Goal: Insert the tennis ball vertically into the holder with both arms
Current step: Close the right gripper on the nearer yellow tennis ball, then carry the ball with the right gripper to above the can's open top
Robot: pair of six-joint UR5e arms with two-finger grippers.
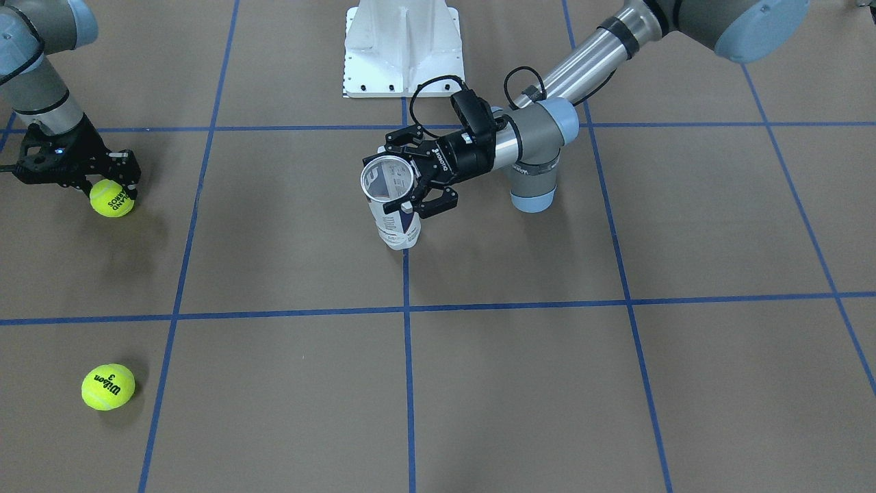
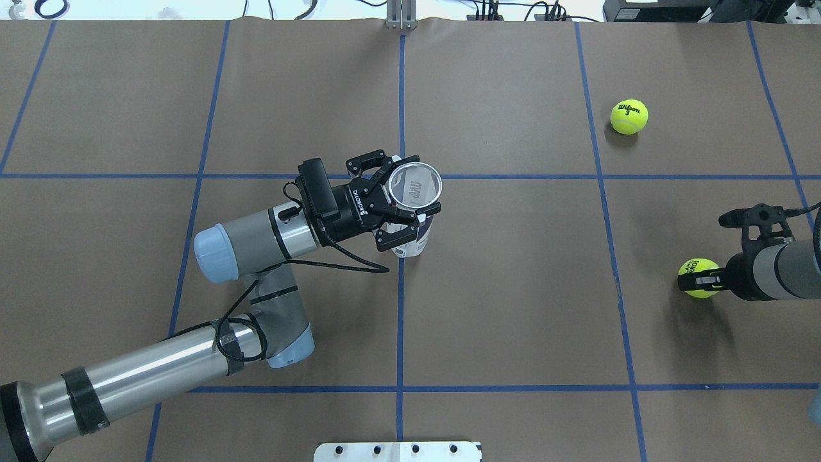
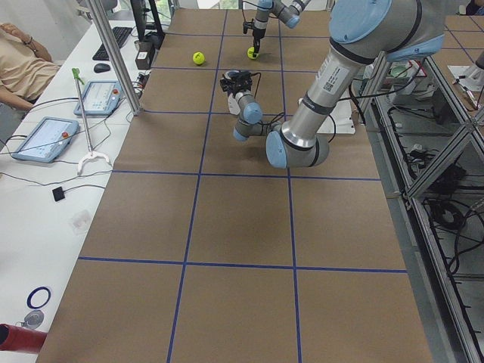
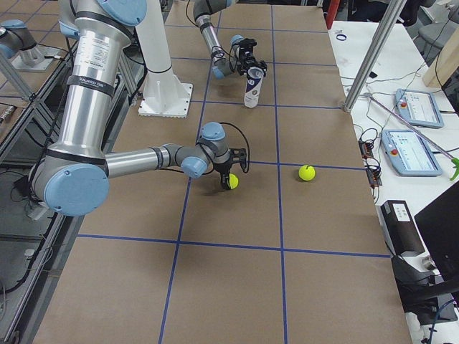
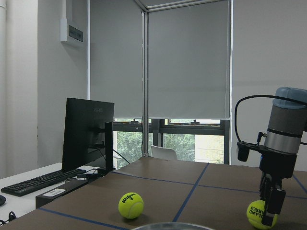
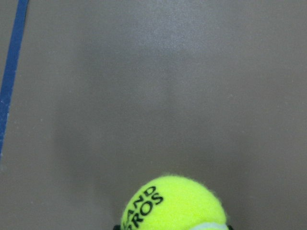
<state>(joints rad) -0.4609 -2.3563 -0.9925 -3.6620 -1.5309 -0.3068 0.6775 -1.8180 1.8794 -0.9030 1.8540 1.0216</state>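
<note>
Closest to the right wrist camera sat the held tennis ball (image 6: 175, 203), marked "ROS", clamped between the fingers of the right gripper (image 1: 113, 183) on the robot's right side of the counter (image 1: 616, 383). Whether it had cleared the surface could not be told for sure. The left gripper (image 1: 409, 179) was closed around the holder (image 1: 397, 229) just under its metal rim. The holder stood upright near the counter's middle, mouth up, on the blue centre line and well apart from the ball.

Several things could have gone wrong from here. The ball looked almost as wide as the mouth, so a slightly off-centre descent would probably have caught it on the rim and bounced it away. The left gripper's fingers sat so near the rim that the right gripper could have struck them on the way down. A hard squeeze might have bent the thin clear wall and narrowed the opening. A push from above could also have tilted the holder in its grasp.

Counted: two arms, two grippers, one holder, one white pedestal (image 1: 404, 48). There were two tennis balls, the held one and the loose tennis ball (image 1: 108, 387) marked "Wilson 3", farther out on the robot's right.
</note>
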